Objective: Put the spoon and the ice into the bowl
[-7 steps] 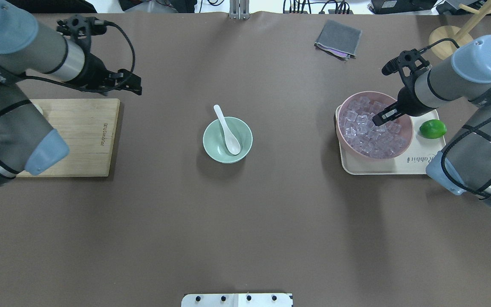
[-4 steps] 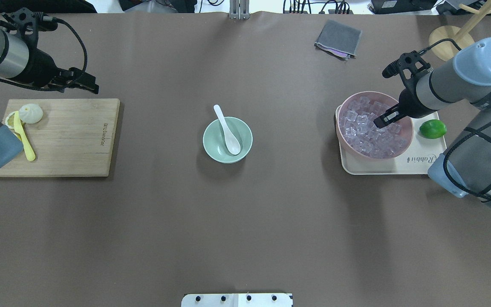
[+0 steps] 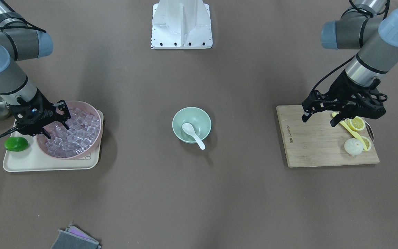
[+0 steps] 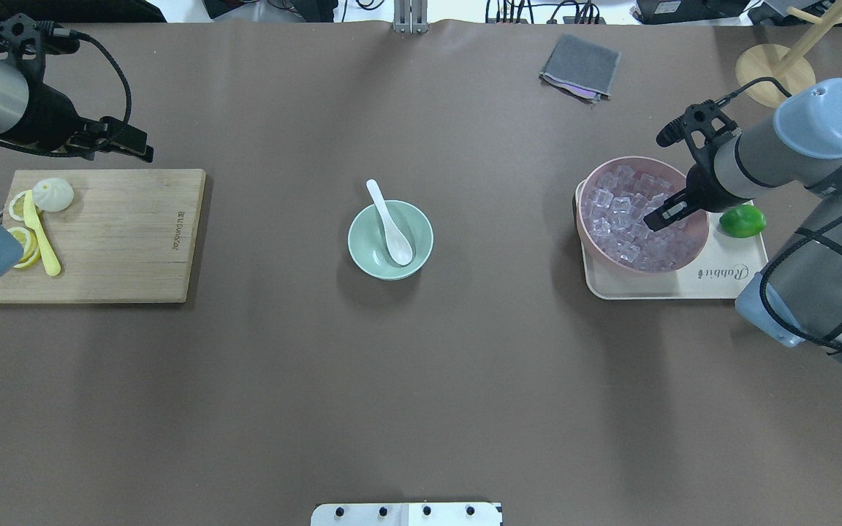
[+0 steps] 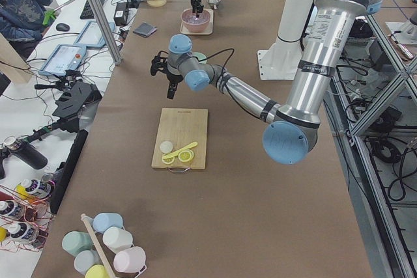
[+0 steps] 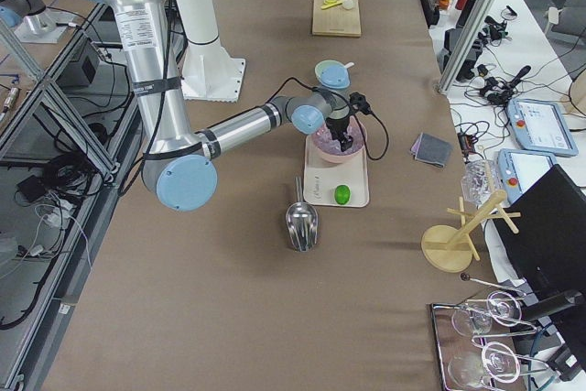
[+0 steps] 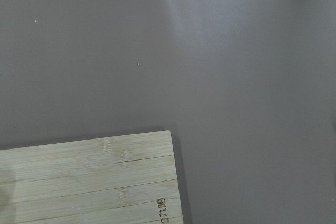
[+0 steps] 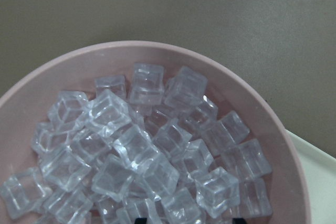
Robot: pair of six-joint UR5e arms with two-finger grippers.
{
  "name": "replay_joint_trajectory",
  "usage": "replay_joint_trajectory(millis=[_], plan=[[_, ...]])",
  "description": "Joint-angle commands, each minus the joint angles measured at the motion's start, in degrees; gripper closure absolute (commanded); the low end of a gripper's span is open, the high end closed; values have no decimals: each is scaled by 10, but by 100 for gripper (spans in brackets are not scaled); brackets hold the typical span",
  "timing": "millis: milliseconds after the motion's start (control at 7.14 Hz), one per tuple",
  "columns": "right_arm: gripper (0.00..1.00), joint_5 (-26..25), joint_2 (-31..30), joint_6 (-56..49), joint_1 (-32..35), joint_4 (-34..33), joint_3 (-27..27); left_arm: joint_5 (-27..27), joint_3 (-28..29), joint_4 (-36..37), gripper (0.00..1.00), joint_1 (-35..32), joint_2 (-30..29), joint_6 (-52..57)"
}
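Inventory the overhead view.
bowl: 1, mint, centre
spoon: 1, white, in bowl
tray: 1, cream, right
pink bowl: 1, pink, on tray
ice: many, clear, pink bowl
lime: 1, green, on tray
board: 1, wooden, left
lemon slices: several, yellow, on board
utensil: 1, yellow, on board
bun-like lump: 1, white, on board
cloth: 1, grey, far edge
stand: 1, wooden, far right
left gripper: black, open, near board
right gripper: black, open, over ice

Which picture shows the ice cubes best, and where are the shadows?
Right wrist view: the ice fills the frame, sharp, with white glints. Overhead view: cubes look tiny; the bowl casts a soft shadow on the table. Left wrist view: a faint shadow edge crosses bare table.
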Motion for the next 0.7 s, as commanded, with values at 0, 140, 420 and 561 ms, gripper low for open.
replay_joint_trajectory(millis=[0, 140, 420, 561], plan=[[38, -1, -1, 0, -5, 1, -5, 0, 0, 0, 2, -2, -2, 0], [40, -1, 2, 0, -9, 1, -10, 0, 0, 1, 2, -4, -2, 0], [48, -3, 6, 1, -14, 1, -14, 0, 0, 1, 2, -4, -2, 0], [64, -3, 6, 2, -14, 1, -16, 0, 0, 1, 2, -6, -2, 0]])
